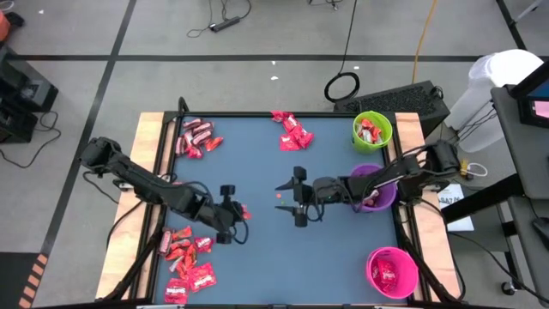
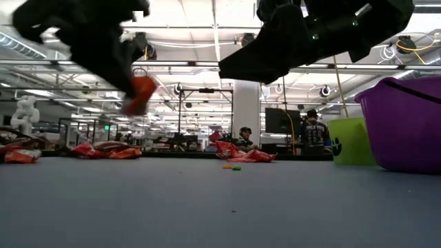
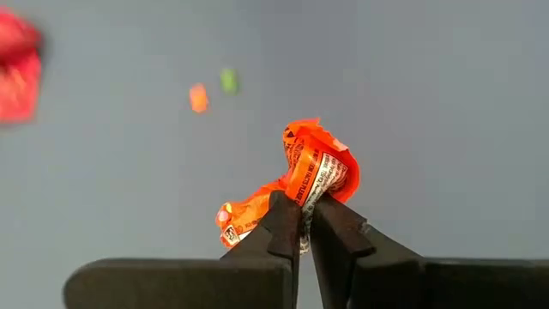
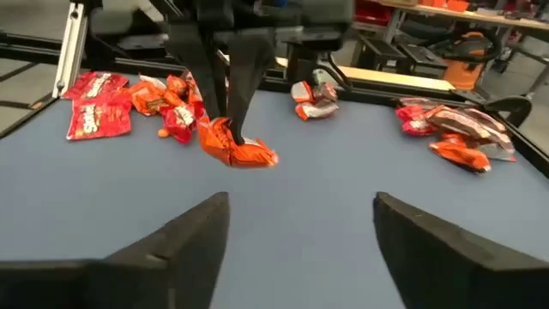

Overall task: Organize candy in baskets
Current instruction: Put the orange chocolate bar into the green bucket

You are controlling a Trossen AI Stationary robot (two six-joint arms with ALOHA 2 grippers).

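My left gripper (image 3: 304, 209) is shut on one crumpled orange-red candy (image 3: 316, 163), left of the table's middle (image 1: 244, 213) and in the air in the low view (image 2: 140, 93). My right gripper (image 4: 300, 210) stands open at the table's middle (image 1: 294, 196), facing that candy, with nothing between its fingers. More candy lies in piles at the far left (image 1: 197, 137), far middle (image 1: 292, 130) and near left (image 1: 184, 253). The green basket (image 1: 371, 130), purple basket (image 1: 375, 190) and pink basket (image 1: 393, 272) stand along the right side. My left gripper pinches the candy's crumpled wrapper (image 3: 302, 190) between its two fingers. One bunched end (image 3: 322, 159) sticks out past the fingertips and another bit (image 3: 230, 220) shows beside one finger. The fingers slant down from the table's left. The candy hangs below them, lifted clear (image 2: 138, 96).
Two tiny loose dots, orange (image 3: 198, 97) and green (image 3: 228, 81), lie on the blue mat (image 1: 257, 257) between the two grippers. The green and pink baskets hold some candy. Wooden strips edge the mat on the left and right. People and shelving show far behind the table.
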